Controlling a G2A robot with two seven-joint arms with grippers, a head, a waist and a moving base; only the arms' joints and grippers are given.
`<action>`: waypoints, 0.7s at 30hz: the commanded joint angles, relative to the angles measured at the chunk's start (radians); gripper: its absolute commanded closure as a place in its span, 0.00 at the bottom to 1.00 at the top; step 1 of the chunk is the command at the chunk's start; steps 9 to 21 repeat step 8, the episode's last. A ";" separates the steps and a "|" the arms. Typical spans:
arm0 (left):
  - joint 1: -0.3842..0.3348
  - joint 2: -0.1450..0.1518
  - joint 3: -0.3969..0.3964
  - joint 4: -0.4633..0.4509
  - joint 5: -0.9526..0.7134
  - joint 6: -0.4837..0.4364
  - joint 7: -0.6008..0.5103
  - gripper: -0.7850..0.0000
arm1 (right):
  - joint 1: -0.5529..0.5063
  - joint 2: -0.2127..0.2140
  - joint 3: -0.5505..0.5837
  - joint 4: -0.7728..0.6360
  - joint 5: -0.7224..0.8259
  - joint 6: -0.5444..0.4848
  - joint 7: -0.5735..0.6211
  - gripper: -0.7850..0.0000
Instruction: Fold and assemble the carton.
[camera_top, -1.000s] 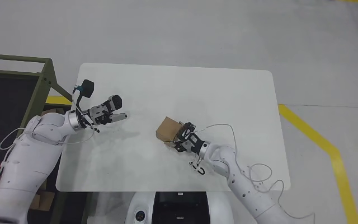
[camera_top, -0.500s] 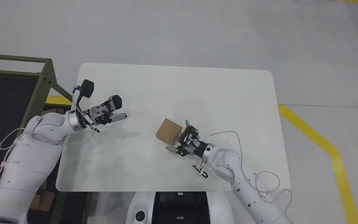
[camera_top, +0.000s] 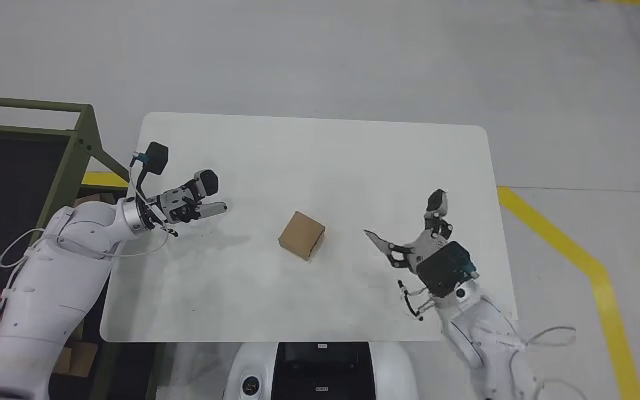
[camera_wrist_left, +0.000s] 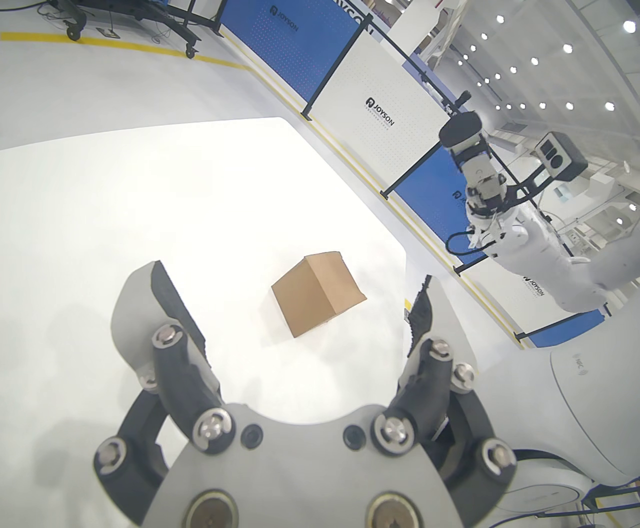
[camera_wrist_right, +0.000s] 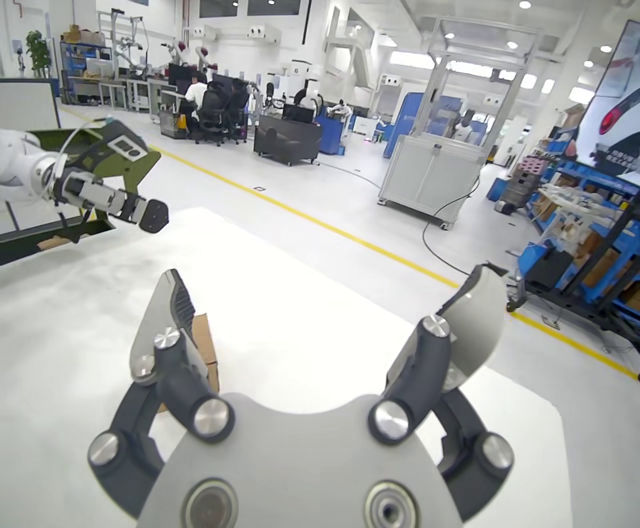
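The carton (camera_top: 302, 235) is a small closed brown cardboard box standing alone near the middle of the white table (camera_top: 420, 160). My left gripper (camera_top: 210, 196) hovers over the table's left part, open and empty, well to the left of the carton (camera_wrist_left: 318, 293). My right gripper (camera_top: 404, 228) is open and empty over the table's right part, a good way right of the box. In the right wrist view the carton (camera_wrist_right: 206, 336) peeks out behind one finger (camera_wrist_right: 172, 305). The left gripper (camera_wrist_right: 150, 215) shows across the table there.
A dark green frame rack (camera_top: 60, 140) stands off the table's left edge. Yellow floor tape (camera_top: 560, 240) runs to the right of the table. Bare tabletop lies all around the carton.
My right gripper has let go of the carton and pulled away to the right, lifting off it. The carton stays on the table, now sitting squarely. The left arm has not moved.
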 joint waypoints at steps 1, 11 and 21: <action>0.000 0.000 0.000 0.000 0.000 0.000 0.000 0.00 | -0.007 0.001 0.025 -0.017 0.032 -0.001 0.006 0.00; 0.000 0.000 0.000 0.000 0.000 0.000 0.000 0.00 | -0.007 0.001 0.025 -0.017 0.031 -0.001 0.006 0.00; 0.000 0.000 0.000 0.000 0.000 0.000 0.000 0.00 | -0.007 0.001 0.025 -0.017 0.031 -0.001 0.006 0.00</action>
